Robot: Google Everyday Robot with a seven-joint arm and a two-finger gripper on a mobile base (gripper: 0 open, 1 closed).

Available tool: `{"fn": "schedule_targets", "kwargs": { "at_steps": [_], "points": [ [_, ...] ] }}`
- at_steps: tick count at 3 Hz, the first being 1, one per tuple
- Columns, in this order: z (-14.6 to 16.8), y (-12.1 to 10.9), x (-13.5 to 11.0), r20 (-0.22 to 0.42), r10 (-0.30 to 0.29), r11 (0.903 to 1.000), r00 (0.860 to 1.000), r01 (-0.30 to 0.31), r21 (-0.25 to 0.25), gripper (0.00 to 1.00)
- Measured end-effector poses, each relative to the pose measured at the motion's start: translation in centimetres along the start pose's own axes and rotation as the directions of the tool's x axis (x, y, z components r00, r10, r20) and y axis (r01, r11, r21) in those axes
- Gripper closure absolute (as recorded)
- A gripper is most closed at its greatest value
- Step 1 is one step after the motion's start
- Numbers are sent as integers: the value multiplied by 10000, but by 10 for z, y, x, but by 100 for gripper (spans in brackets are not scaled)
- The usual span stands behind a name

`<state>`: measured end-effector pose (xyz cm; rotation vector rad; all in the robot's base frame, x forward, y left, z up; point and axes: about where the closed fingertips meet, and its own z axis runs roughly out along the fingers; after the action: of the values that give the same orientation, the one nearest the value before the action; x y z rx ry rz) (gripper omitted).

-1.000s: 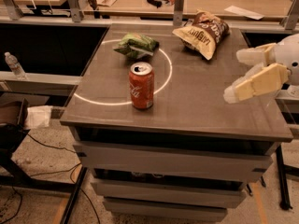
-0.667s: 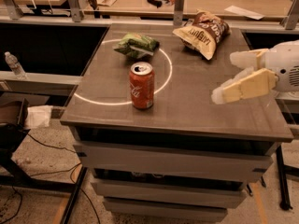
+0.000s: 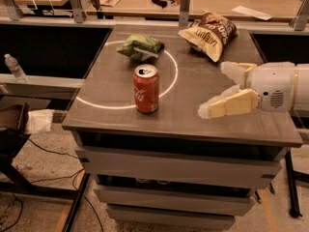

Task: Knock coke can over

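Where the desk ends at its front edge, the coke can stands a little behind it, left of centre, on the line of the white circle. Bare desktop lies open between the can and the end effector, which hovers over the right side, well apart from the can, with its two fingers spread wide and holding nothing. The can is upright, long axis vertical, silver top up. A green bag and a brown chip bag lie toward the back edge.
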<state>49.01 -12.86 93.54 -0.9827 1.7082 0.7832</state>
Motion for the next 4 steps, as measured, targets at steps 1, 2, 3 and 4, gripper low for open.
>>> {"fn": "schedule_targets", "kwargs": {
  "at_steps": [1,2,3,4],
  "points": [
    [40,5,21,346,-201,9998,9992,200,29,0],
    [41,4,22,337,-199,9998,9992,196,78,0],
    [44,6,22,468,27,9997,9989,-38,247,0],
    [58,6,31,731,-99,9987,9973,62,512,0]
  ]
}}
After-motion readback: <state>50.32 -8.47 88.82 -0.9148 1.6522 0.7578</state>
